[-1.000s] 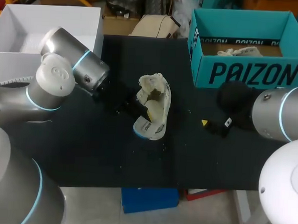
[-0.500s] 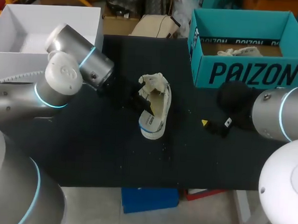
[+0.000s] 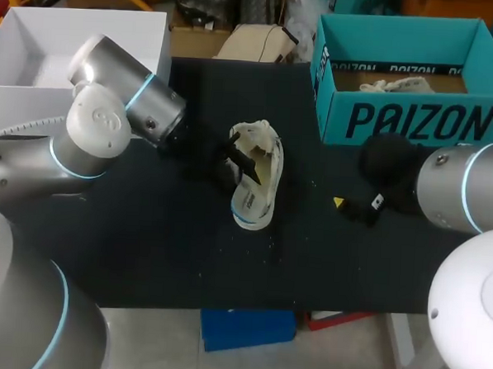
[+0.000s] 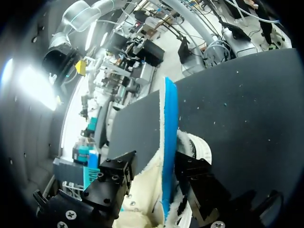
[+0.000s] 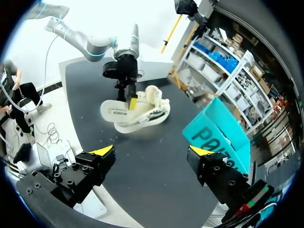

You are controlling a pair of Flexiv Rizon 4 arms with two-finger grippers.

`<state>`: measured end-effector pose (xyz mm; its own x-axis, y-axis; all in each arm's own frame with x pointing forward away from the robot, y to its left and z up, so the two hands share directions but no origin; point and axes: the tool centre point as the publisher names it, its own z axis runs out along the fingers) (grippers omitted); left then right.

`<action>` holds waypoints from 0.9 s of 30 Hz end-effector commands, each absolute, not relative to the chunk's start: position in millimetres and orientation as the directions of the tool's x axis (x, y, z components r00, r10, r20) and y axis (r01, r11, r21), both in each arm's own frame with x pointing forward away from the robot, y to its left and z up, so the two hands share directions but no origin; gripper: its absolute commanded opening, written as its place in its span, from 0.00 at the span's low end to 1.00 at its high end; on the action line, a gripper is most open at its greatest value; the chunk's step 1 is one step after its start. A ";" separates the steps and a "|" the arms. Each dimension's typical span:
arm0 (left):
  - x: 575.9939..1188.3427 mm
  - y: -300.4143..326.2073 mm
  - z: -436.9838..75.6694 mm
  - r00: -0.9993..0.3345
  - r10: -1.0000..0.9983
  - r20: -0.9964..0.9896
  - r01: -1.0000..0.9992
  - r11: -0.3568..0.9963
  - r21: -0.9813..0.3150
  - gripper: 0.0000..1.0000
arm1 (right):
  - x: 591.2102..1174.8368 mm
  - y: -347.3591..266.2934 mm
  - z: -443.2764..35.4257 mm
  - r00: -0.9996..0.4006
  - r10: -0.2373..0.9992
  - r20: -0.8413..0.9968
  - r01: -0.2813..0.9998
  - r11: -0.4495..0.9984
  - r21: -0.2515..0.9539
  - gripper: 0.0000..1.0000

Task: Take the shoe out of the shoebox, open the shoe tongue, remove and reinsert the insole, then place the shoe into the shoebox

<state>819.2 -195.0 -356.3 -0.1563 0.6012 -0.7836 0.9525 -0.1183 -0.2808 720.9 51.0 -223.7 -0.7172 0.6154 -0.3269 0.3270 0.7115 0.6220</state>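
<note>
Found the teal shoebox (image 3: 400,85) open, standing beyond the shoe (image 3: 255,181) and off to its right, at the far edge of the black worktop (image 3: 144,253). Saw something pale and crumpled on its brown floor; could not tell what. Found a white box (image 3: 71,51) open as well, far to the left of the shoe, with nothing but white visible inside.

Saw the shoe itself out on the middle of the worktop, white with a blue underside to its loose insole, upright on its sole, heel end nearest the front edge. Caught the left claw (image 3: 244,163) clamped on it from the left, one finger on each side of the shoe's wall. Found the right claw (image 5: 152,152) spread wide and holding nothing, right of the shoe and well apart from it, in front of the shoebox.

Noted the left arm (image 3: 127,104) crowding the space left of the shoe. Saw bare worktop along the shoe's near side and between it and the right claw.
</note>
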 end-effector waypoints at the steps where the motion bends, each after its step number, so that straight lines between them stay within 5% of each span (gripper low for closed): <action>1: 799.3 -182.1 -340.9 -0.148 0.601 -0.786 0.960 -0.103 -0.260 0.45 | 719.9 50.6 -224.7 -0.717 0.616 -0.326 0.326 0.710 0.624 1.00; 21: 769.3 -176.2 -337.5 -0.142 0.609 -0.781 0.951 -0.135 -0.278 0.33 | 719.9 50.6 -224.7 -0.717 0.616 -0.326 0.326 0.710 0.624 1.00; 22: 769.3 -176.3 -337.9 -0.143 0.609 -0.780 0.950 -0.136 -0.280 0.30 | 719.9 50.6 -224.7 -0.717 0.616 -0.326 0.326 0.710 0.624 1.00; 24: 769.2 -176.5 -338.8 -0.144 0.609 -0.780 0.947 -0.142 -0.287 0.00 | 719.9 50.6 -224.7 -0.717 0.616 -0.326 0.326 0.710 0.624 1.00; 27: 768.4 -176.5 -340.9 -0.143 0.614 -0.776 0.945 -0.148 -0.290 0.00 | 719.9 50.6 -224.7 -0.717 0.616 -0.326 0.326 0.710 0.624 1.00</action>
<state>766.5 -174.9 -339.4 -0.1447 0.6105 -0.7787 0.9464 -0.1443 -0.2889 721.0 51.0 -223.7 -0.7174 0.6153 -0.3267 0.3269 0.7114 0.6221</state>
